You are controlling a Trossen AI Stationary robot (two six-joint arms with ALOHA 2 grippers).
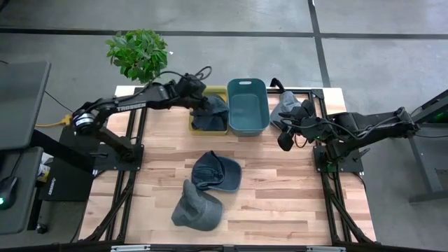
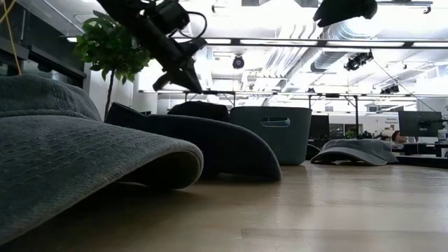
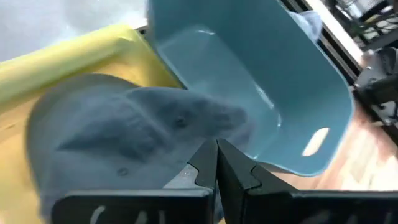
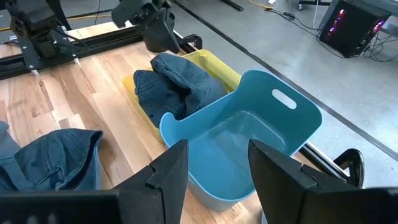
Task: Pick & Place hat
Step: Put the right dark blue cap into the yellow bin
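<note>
A dark blue hat (image 1: 210, 113) lies in the yellow tray (image 1: 199, 128), upper centre of the frame, beside the blue bin (image 1: 247, 106). Above it, the left gripper (image 1: 198, 94) is closed and empty. The right gripper (image 1: 285, 138) is half open, empty.

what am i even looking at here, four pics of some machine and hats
This is a robot with two dark jointed arms at a pale wooden table. One picture looks straight down, one sits at tabletop height, and two come from cameras on the arms' wrists.

On the table lie two loose caps: a dark blue denim cap and a grey cap. At the back stand a shallow yellow tray and a teal plastic bin, which is empty. Another grey cap lies to the bin's right.

The left pincer, shut, hangs over the yellow tray, where a blue denim cap lies. The right pincer, open and empty, waits beside the bin.
</note>
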